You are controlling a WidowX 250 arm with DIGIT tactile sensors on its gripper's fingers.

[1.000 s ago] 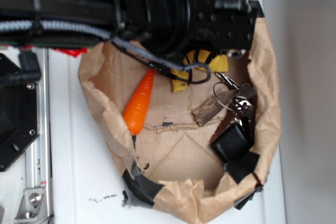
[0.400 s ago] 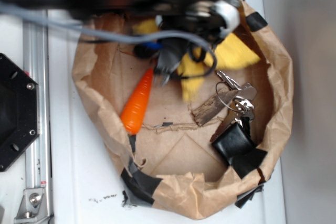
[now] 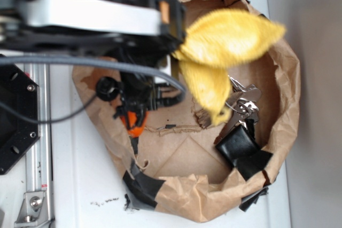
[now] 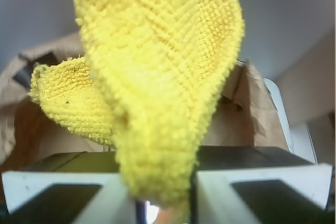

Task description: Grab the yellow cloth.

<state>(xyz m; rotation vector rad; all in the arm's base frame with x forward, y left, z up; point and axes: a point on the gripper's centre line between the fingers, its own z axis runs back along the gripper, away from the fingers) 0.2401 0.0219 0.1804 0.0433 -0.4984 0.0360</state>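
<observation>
The yellow cloth is a fuzzy bright-yellow rag hanging in the air over the brown paper bag. My gripper is shut on one end of it, at the left of the cloth. In the wrist view the yellow cloth fills the middle, pinched between the two pale fingers of the gripper, and it drapes away from them. The cloth's lower fold dangles above the keys.
Inside the bag lie a bunch of keys, a black fob, a scrap of wood and an orange toy carrot, mostly hidden by the arm. Black tape patches the bag's near rim. A black mount sits at left.
The arm has risen and the yellow cloth has come up off the bag's floor with it, now hanging in the air. The bag's rim has shifted slightly.
</observation>
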